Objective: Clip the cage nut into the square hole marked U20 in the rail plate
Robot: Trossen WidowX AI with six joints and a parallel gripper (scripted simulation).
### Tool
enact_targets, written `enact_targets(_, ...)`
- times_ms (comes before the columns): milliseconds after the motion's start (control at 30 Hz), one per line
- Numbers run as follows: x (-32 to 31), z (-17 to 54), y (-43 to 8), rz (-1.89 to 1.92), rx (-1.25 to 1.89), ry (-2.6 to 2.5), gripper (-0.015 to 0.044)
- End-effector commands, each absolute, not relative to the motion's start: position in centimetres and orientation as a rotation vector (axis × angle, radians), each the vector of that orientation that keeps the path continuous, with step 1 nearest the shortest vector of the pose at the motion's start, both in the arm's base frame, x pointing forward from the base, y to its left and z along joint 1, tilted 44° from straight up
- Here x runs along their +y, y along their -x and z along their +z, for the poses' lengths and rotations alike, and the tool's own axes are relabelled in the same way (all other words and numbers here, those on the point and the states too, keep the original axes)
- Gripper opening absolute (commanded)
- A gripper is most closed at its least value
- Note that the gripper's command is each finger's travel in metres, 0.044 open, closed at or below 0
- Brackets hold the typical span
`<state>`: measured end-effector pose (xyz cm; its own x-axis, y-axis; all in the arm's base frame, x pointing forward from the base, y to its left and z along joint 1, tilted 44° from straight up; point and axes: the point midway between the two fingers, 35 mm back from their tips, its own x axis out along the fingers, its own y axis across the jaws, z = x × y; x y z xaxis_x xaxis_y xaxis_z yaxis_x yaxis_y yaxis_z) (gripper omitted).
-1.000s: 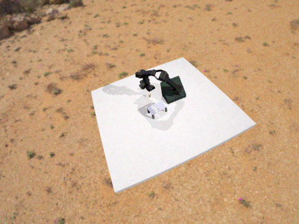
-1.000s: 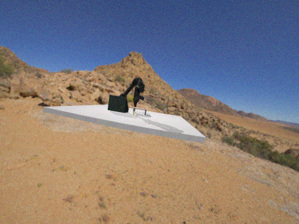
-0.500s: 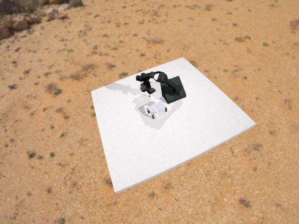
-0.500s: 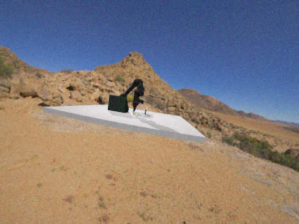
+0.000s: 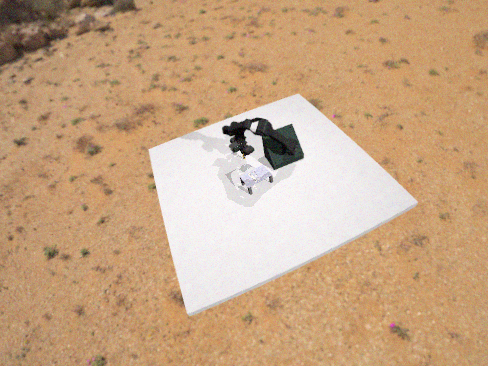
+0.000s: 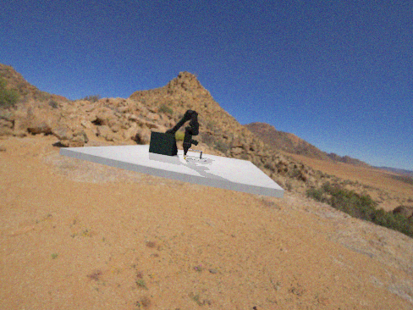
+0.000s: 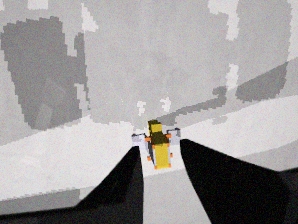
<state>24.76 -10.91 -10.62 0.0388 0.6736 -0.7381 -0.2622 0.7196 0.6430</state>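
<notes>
Pincer (image 5: pixel 243 153) (image 6: pixel 185 155) (image 7: pixel 160 149) part-open, nothing clamped afaict. Nut (image 5: pixel 244 157) (image 6: pixel 184 157) (image 7: pixel 160 155) ahead of my tips, near plate (image 5: pixel 257 174) (image 6: pixel 195 151). Still pickup step imo; next: ease down, straddle wings, squeeze gently.

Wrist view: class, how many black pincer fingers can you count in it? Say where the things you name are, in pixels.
2: one finger (image 7: pixel 110 182) enters at the picture's lower left, the other finger (image 7: pixel 227 182) at its lower right. The yellow cage nut (image 5: pixel 244 157) (image 6: pixel 184 157) (image 7: pixel 161 156) shows near their tips.
</notes>
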Motion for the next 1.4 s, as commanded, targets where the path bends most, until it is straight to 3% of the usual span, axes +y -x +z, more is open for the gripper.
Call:
enact_targets(0, -10.73, -10.78, -24.81, 0.741, 1.352, -0.383, 0.0120)
enact_targets(1100, -10.71, -10.81, -24.89, 0.741, 1.352, -0.383, 0.0120)
enact_targets(1233, -10.71, -10.80, -24.82, 0.745, 1.354, -0.378, 0.0023)
enact_targets(1367, -10.71, -10.80, -24.82, 0.745, 1.354, -0.378, 0.0023)
